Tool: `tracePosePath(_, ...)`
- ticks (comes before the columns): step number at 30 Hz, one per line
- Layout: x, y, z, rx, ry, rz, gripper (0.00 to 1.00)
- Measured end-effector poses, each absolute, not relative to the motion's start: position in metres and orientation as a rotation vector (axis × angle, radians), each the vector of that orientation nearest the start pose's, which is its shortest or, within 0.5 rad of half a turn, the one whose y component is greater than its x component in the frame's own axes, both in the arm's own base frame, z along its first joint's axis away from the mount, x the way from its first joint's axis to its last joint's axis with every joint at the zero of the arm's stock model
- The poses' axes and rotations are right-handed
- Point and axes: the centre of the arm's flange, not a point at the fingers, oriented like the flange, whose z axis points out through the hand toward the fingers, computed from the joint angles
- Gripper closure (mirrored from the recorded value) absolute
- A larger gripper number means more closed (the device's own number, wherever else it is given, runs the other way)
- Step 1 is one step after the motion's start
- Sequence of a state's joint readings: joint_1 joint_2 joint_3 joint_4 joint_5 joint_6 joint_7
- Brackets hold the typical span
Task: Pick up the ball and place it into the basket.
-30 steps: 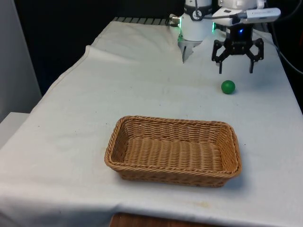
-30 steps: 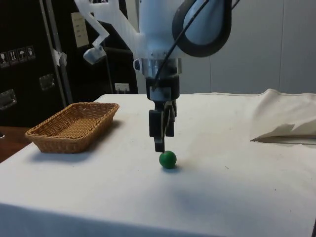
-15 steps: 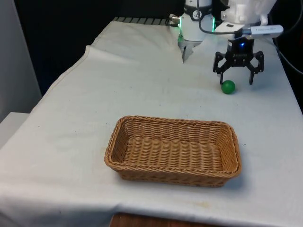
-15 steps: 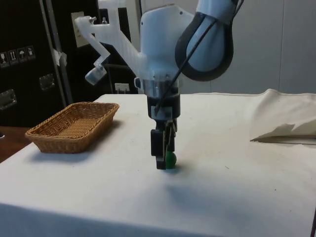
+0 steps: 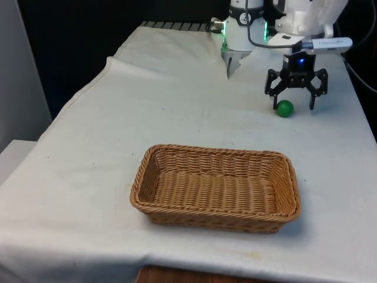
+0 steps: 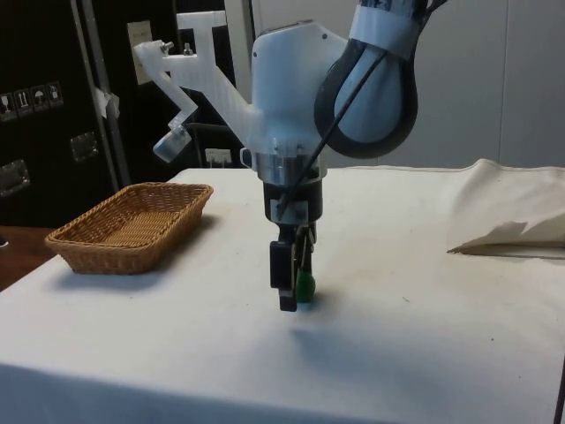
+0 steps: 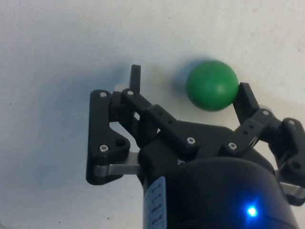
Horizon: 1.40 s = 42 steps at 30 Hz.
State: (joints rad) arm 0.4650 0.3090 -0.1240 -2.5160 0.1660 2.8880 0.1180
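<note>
Down at the bench (image 5: 177, 100), the hand (image 5: 294, 104) straddles the green ball (image 5: 284, 108) with fingers spread wide, gripping nothing; closing comes next, I'd say, before carrying it to the basket (image 5: 215, 188).

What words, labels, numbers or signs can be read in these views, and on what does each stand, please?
None can be read.
Small white stickers on the dark cabinets: pictograms, too small to read.
Pale plate on the cabinets: no print legible.
Strip label on the end effector: tick marks, unreadable.

Bright even light, soft shadow beside basket (image 5: 215, 188), dark bkgd, no glare.
</note>
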Motion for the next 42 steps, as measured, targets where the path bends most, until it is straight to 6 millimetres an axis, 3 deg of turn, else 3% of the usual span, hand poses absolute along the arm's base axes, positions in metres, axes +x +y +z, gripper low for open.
tracePosePath(2,0.444,0.144,0.170,-3.113,-0.110,-0.100,0.00)
tracePosePath(4,0.444,0.144,0.170,-3.113,-0.112,-0.100,0.09)
tracePosePath(7,0.444,0.144,0.170,-3.113,-0.112,-0.100,0.38)
tracePosePath(8,0.444,0.144,0.170,-3.113,-0.112,-0.100,0.53)
tracePosePath(9,0.445,0.144,0.170,-3.113,-0.112,-0.101,0.53)
tracePosePath(10,0.445,0.144,0.170,-3.113,-0.112,-0.101,0.63)
tracePosePath(11,0.445,0.144,0.170,-3.113,-0.112,-0.101,0.81)
tracePosePath(13,0.445,0.144,0.170,-3.113,-0.112,-0.101,0.99)
tracePosePath(27,0.447,0.145,0.180,-3.104,-0.104,-0.121,1.00)
tracePosePath(42,0.464,0.143,0.239,-3.069,-0.064,-0.135,1.00)
